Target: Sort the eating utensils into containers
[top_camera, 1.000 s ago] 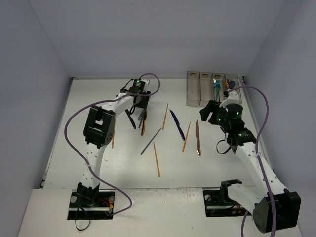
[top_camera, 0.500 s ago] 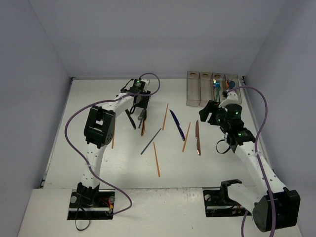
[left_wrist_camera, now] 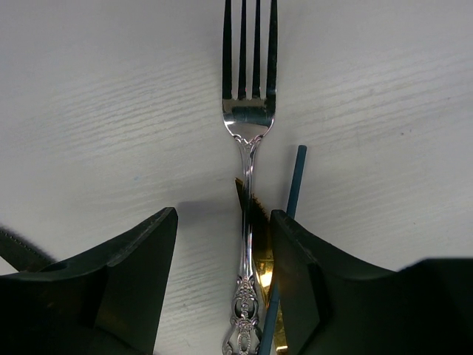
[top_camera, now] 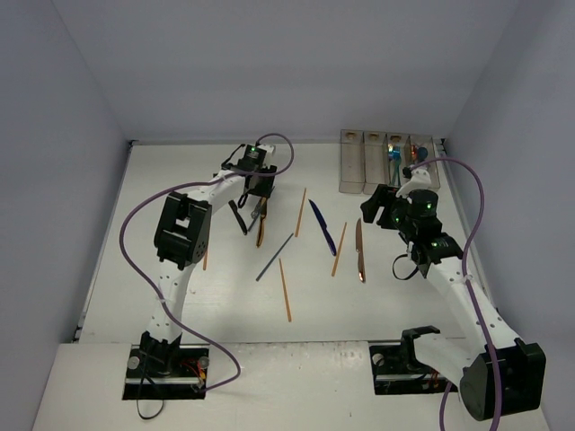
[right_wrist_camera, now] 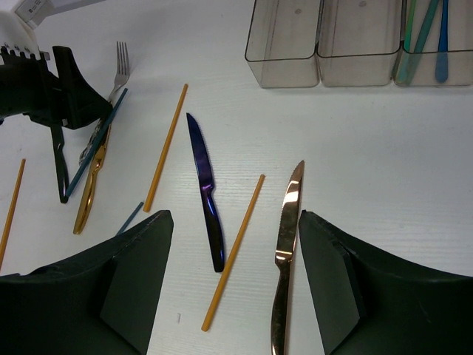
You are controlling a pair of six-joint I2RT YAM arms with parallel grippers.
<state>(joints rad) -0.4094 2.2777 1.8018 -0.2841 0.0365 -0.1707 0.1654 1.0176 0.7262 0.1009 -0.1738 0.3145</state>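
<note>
The left gripper hangs half open over the silver fork. The fork's handle runs lengthwise between the jaws, tines pointing straight ahead, nearer the right-side finger, beside a gold utensil.

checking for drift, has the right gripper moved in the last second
Yes: the right gripper edged slightly left, nearer the copper knife, which stayed put.
</note>
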